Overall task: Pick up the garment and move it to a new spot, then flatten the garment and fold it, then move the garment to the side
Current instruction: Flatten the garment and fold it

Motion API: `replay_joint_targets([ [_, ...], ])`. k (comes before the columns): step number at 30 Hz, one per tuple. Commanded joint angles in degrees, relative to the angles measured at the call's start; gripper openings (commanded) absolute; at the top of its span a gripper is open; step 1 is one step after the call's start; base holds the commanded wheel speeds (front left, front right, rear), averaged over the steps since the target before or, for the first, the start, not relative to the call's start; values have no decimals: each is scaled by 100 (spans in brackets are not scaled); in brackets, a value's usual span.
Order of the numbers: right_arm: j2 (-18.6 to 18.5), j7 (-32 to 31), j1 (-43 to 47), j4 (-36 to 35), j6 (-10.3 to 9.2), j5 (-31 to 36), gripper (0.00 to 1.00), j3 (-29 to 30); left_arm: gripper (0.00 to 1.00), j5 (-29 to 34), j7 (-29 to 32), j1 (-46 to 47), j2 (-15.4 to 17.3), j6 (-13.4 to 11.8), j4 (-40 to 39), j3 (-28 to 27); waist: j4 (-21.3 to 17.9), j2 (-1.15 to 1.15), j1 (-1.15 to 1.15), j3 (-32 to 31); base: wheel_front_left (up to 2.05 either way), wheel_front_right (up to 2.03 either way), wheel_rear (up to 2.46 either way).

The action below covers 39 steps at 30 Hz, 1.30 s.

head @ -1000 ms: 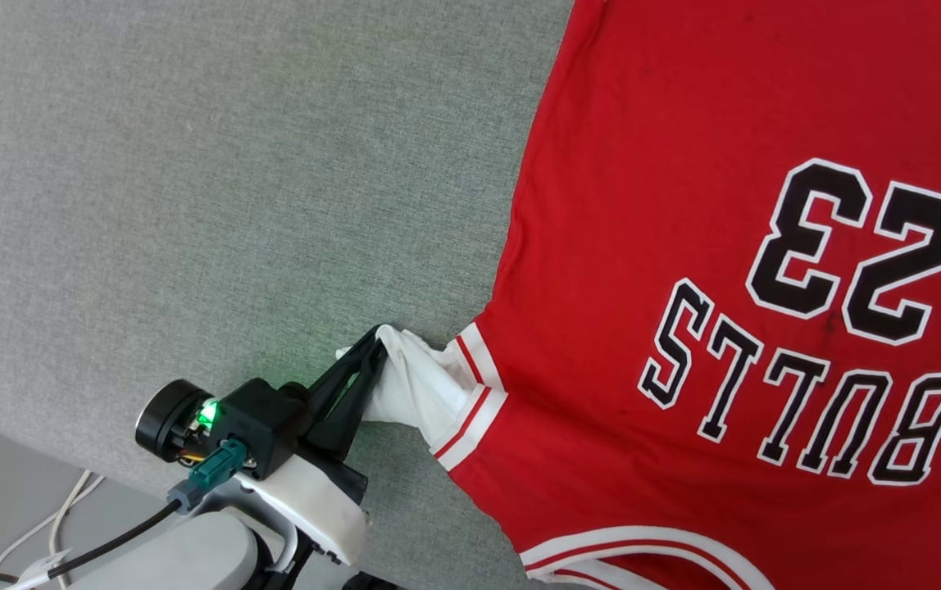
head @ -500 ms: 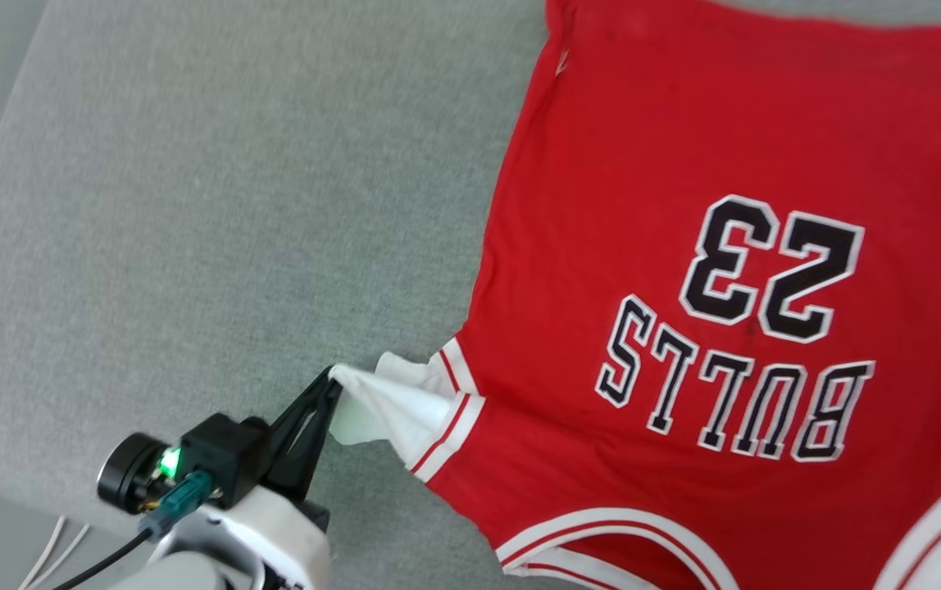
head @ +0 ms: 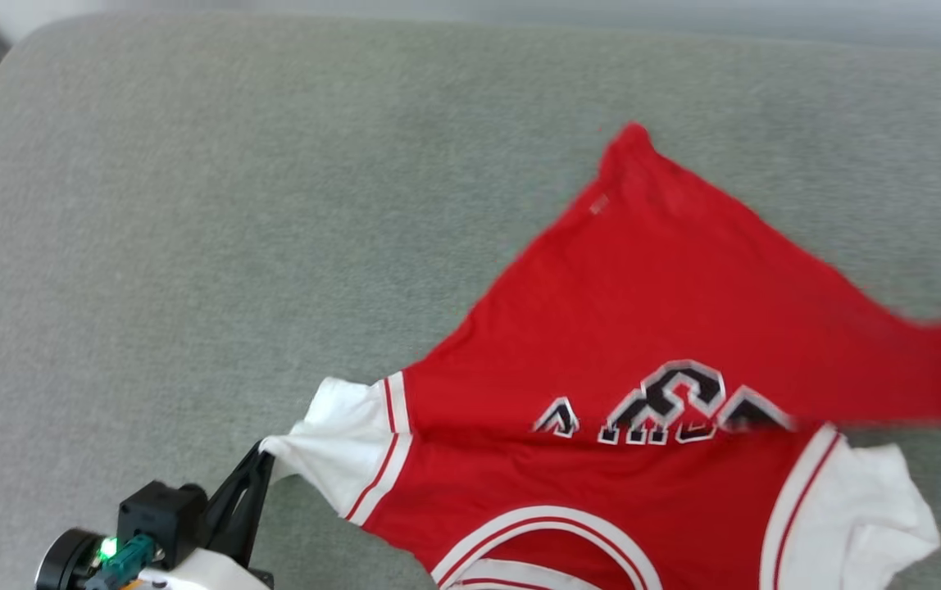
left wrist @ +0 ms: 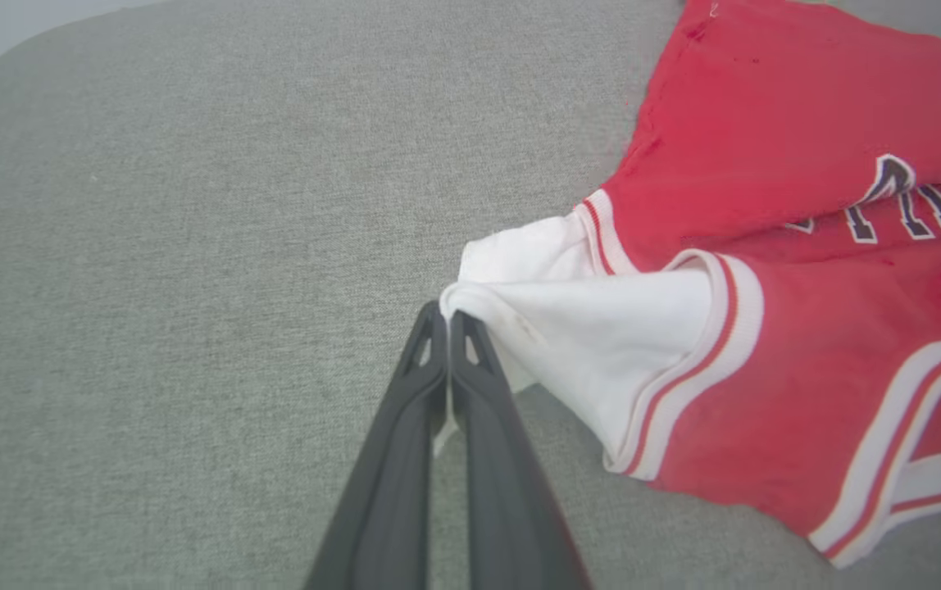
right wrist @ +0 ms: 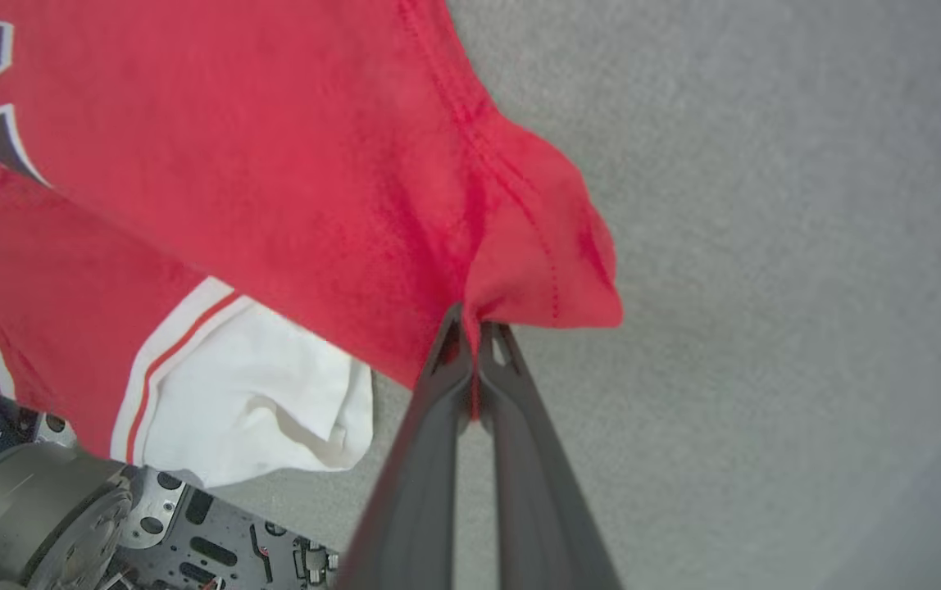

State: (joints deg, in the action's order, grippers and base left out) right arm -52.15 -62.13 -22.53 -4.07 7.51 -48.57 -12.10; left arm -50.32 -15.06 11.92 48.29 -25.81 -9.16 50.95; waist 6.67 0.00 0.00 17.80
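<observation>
Two closed grippers hold the garment (head: 651,328), half spread on the grey cushion (head: 192,246); head view: left gripper (head: 264,452) pinches the white sleeve tip. Left wrist view: jaws pressed together on that tip; right wrist view: right gripper (right wrist: 470,321) clamps a red corner (soft, light cloth, probably best held at corners).

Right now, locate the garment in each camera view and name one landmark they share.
Head view: the garment spreads from centre to lower right, its white sleeve pinched by the left gripper at lower left.
Left wrist view: the garment covers the right side, sleeve tip in the left gripper at centre.
Right wrist view: the garment lies upper left, a red edge pinched by the right gripper at centre.
Shared landmark: the black-and-white lettering.
</observation>
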Motion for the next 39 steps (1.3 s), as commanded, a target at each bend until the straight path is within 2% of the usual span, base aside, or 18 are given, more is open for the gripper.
replay_joint_targets([
  [1, -92, 132, 629, -93, -5, -109, 0, 134, 0, -8, -14, -144, 34, -53, -35, -85, -202, 0, 0, -174, 0, 0, 0],
  [4, -100, 385, 1707, -154, -5, -194, 0, 434, 0, 18, -14, -315, 33, -62, -59, -188, -271, 0, 0, -233, 0, 0, 0],
  [7, 93, 651, 2683, -41, -5, -170, 0, 639, 0, 42, -14, -389, 13, -17, -39, -231, -300, 0, 0, -261, 0, 0, 0],
  [12, 494, 1009, 3339, 44, -5, -77, 0, 945, 0, 77, -14, -410, -18, 32, 12, -252, -322, 0, 0, -287, 0, 0, 0],
  [13, 522, 1033, 3322, 0, -5, -41, 29, 996, 0, 78, -14, -411, -15, 44, 18, -253, -331, 0, 0, -290, 0, 0, 0],
  [14, 511, 1035, 3265, -69, -5, -3, 100, 1041, 0, 79, -15, -411, -8, 43, 23, -253, -336, 0, 0, -293, 0, 0, 0],
  [18, 351, 994, 2746, -501, -5, 17, 100, 1333, 0, 97, 0, -338, -15, 65, 36, -237, -313, 0, 0, -287, 0, 0, 0],
  [22, 111, 841, 1913, -900, -5, -17, 100, 1389, 0, 158, 32, -196, -66, 88, 14, -214, -209, 0, 0, -176, 0, 0, 0],
  [25, -79, 597, 1110, -977, -5, 58, 100, 1077, 0, 246, 79, -59, -113, 139, 15, -165, -85, 0, 0, -63, 0, 0, 0],
  [30, -365, -35, -263, -888, -5, 309, 100, 85, 0, 444, 207, 272, -257, 284, 54, -24, 215, 0, 0, 173, 0, 0, 0],
  [34, -179, -498, -1309, -535, -5, 527, 100, -697, 0, 540, 257, 508, -424, 362, 114, 43, 362, 0, 0, 400, 0, 0, 0],
  [39, 444, -698, -2259, 311, -5, 876, 100, -1348, 0, 639, 217, 739, -622, 453, 229, 79, 520, 0, 0, 694, 0, 0, 0],
])
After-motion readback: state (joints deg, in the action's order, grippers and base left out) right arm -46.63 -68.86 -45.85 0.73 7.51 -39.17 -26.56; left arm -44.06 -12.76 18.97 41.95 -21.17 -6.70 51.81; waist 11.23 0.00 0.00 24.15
